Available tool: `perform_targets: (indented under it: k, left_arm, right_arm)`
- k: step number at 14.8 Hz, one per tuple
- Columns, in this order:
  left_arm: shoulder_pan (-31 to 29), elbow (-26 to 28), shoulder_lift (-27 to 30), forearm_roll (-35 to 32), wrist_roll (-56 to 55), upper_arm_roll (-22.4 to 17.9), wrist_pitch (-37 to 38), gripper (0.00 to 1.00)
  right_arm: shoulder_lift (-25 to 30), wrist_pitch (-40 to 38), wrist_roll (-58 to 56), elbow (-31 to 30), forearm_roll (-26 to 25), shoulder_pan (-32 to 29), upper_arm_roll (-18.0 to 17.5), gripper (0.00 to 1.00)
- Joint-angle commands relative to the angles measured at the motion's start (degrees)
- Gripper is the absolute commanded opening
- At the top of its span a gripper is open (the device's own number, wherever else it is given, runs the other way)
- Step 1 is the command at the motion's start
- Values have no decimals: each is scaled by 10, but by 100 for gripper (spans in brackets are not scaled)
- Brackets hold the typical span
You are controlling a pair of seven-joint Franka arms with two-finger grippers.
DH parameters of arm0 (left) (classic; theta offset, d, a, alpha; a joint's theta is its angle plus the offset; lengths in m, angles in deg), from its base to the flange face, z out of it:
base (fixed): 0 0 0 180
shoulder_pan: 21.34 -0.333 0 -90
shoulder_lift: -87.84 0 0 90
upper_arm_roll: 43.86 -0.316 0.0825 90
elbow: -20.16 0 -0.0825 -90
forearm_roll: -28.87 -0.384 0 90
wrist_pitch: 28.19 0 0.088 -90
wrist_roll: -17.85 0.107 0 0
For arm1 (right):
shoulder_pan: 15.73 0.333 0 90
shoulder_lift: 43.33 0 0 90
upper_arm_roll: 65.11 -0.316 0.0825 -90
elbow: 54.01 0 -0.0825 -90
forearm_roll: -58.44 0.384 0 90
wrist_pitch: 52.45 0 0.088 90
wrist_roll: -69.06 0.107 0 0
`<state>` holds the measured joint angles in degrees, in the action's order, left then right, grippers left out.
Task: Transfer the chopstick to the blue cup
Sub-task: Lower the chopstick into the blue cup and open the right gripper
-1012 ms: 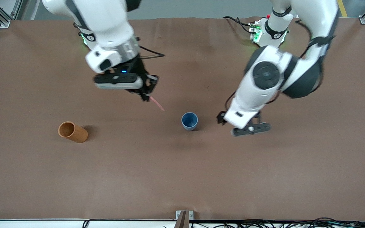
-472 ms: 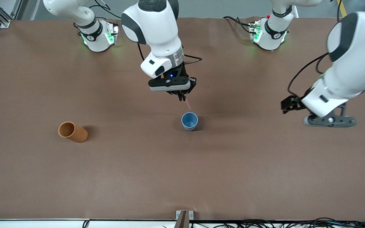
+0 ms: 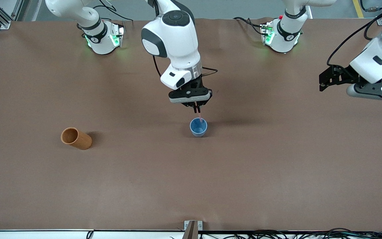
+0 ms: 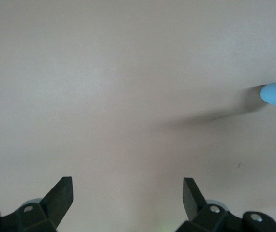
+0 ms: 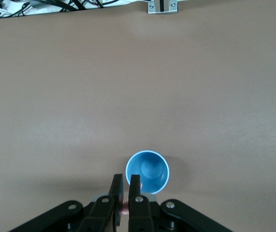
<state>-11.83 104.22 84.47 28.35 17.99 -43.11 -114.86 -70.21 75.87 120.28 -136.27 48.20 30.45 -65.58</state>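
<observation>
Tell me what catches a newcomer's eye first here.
The right hand hangs over the blue cup at mid-table, shut on the pink chopstick, whose tip dips toward the cup's mouth. The orange cup stands toward the right arm's end; the left hand waits open at its own end.

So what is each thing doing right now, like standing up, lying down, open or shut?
chopstick: held nearly upright, lower end at the blue cup's mouth
blue cup: upright on the table
orange cup: upright on the table
right gripper: shut on the chopstick, over the blue cup
left gripper: open, empty, waiting over the table's left-arm end
</observation>
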Motion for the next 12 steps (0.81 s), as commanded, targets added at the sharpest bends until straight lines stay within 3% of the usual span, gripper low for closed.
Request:
perform_targets:
  k: [1, 6, 8, 9, 11, 12]
  left_arm:
    - [-31, 12, -6, 6, 9, 32, -6, 100]
    - [-28, 8, -4, 6, 1, 31, -6, 100]
    - [-31, 5, -4, 6, 3, 31, -6, 100]
    - [-31, 4, -5, 7, 3, 30, -6, 100]
    - [-32, -7, -8, 8, 2, 31, -5, 100]
    - [-33, -7, -8, 17, 1, 30, -5, 100]
  right_arm:
    - [-4, 4, 11, -3, -42, 8, 5, 4]
    - [-47, 16, 11, -4, -99, 16, 5, 12]
    - [-50, 30, 10, -4, -104, 13, 5, 23]
    - [-50, 35, 11, -3, -103, 10, 4, 40]
    - [-49, 40, 11, 2, -101, 8, 6, 94]
    - [-47, 39, 10, 4, -101, 7, 6, 100]
